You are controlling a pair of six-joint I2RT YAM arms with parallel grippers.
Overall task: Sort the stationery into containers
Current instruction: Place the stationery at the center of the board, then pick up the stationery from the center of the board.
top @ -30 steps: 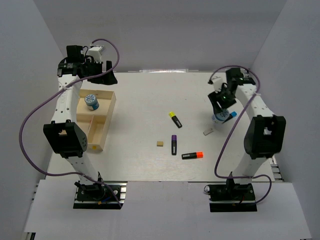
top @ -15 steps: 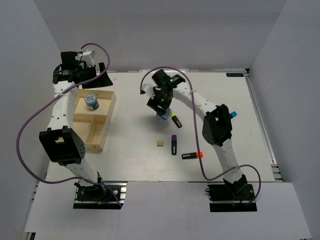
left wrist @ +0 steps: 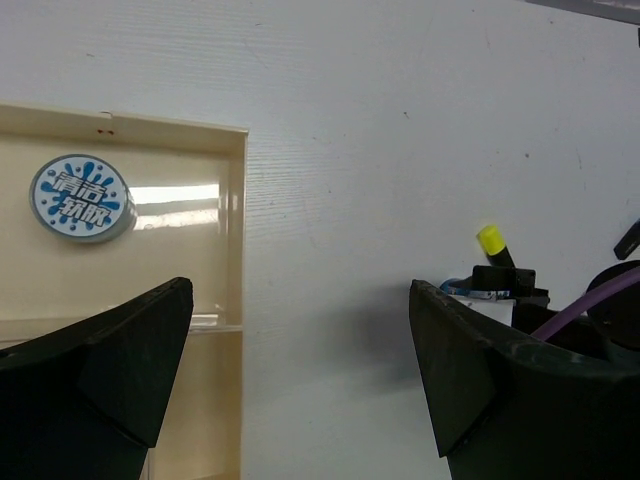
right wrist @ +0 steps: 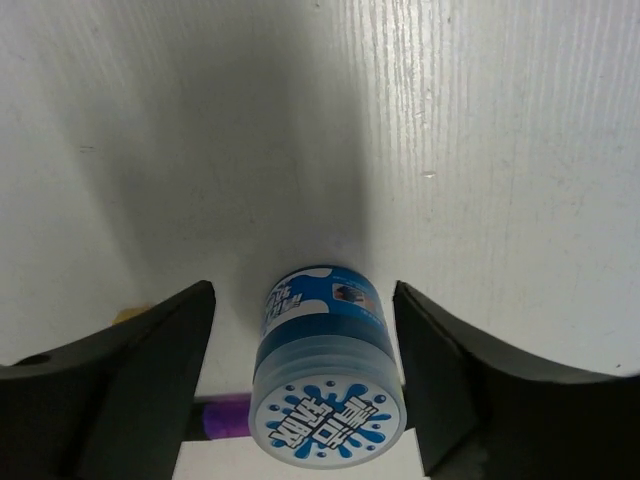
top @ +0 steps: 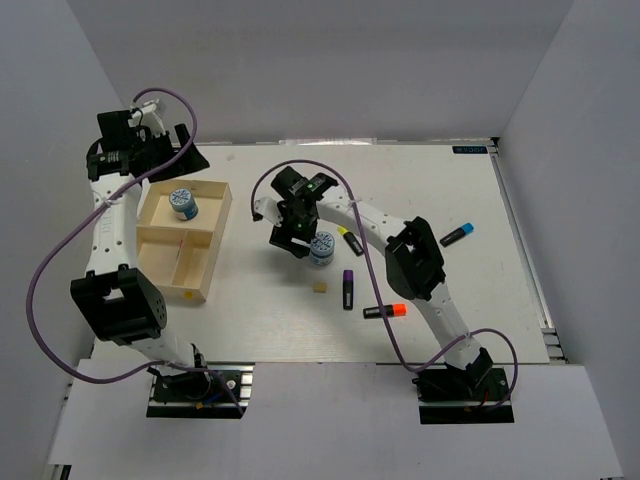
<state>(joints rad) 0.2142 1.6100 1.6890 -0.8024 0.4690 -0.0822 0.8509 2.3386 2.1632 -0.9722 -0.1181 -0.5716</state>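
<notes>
A light-wood tray (top: 218, 232) lies at the left, with one blue-and-white roll (top: 182, 202) in its far compartment. The same roll (left wrist: 80, 197) shows in the left wrist view. My left gripper (top: 185, 158) (left wrist: 300, 290) hangs open and empty above the tray's far end. A second roll (top: 322, 247) (right wrist: 325, 370) stands on the table between the fingers of my right gripper (top: 297, 240) (right wrist: 302, 290). That gripper is open, with a gap on each side of the roll. Yellow (top: 352, 240), purple (top: 347, 288), orange (top: 385, 311) and blue (top: 457, 235) highlighters lie loose, with a tan eraser (top: 319, 287) beside the purple one.
My right arm (top: 370, 220) stretches from the near right across the middle of the table, over the yellow highlighter. White walls close the table at the back and sides. The tray's two nearer compartments (top: 185, 262) hold nothing that shows.
My right arm swung from the right side to left of centre with the roll, which now stands on the table between wider jaws. The left gripper drifted left.
</notes>
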